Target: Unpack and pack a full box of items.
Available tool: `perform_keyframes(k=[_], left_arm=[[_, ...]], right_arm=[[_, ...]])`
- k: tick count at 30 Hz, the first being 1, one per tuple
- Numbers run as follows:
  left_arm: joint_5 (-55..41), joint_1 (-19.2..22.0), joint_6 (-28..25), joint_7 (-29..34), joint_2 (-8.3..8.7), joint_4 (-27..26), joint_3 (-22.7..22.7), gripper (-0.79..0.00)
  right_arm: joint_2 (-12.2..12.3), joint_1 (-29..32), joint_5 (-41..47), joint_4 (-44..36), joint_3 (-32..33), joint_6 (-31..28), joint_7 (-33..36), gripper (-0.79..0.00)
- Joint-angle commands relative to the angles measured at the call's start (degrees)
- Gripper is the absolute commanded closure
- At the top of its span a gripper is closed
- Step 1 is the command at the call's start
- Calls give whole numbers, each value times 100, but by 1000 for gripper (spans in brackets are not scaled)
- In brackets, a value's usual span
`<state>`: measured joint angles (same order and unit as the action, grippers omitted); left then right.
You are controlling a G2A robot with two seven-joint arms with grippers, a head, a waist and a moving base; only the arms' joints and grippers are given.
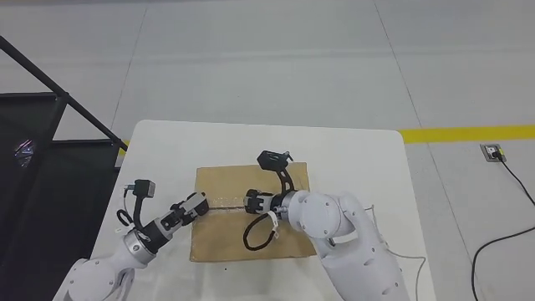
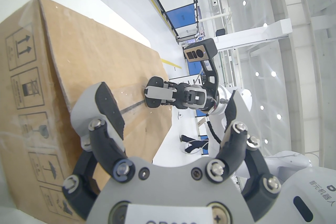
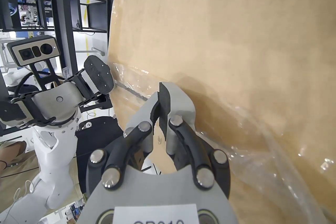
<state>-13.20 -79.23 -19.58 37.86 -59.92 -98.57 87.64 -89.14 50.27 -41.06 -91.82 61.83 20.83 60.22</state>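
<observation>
One closed box (image 1: 227,186) mid-frame, left gripper (image 1: 199,205) spread wide and empty at its left edge, right gripper (image 3: 160,97) squeezed together, tips touching centre seam (image 1: 227,209).

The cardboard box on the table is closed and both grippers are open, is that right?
Not quite. The cardboard box is closed and the left gripper is open, but the right gripper is shut, as the right wrist view shows.

White, round arms (image 1: 338,221) with a looping black cable (image 1: 247,236) near the middle of the frame. The left gripper (image 2: 168,101) and right gripper (image 3: 161,96) have silver plates, shiny round screws (image 2: 122,168), black links and black bumpy pads (image 2: 107,104).
</observation>
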Motion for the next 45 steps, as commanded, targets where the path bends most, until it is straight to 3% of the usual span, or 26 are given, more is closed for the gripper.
perform_keyframes(k=[1,20,31,45], left_arm=[[8,16,5,24,0,4,-17,-785],[67,145,64,140,-5,48,-133,-785],[136,203,118,147,-13,49,-236,-785],[149,197,125,128,-14,93,-257,-785]], right_arm=[[33,114,-119,-174,88,92,-49,0],[235,863,-138,-977,923,788,-294,0],[373,1441,174,-1426,1543,622,-469,0],[468,1548,896,-1039,1991,440,-809,0]])
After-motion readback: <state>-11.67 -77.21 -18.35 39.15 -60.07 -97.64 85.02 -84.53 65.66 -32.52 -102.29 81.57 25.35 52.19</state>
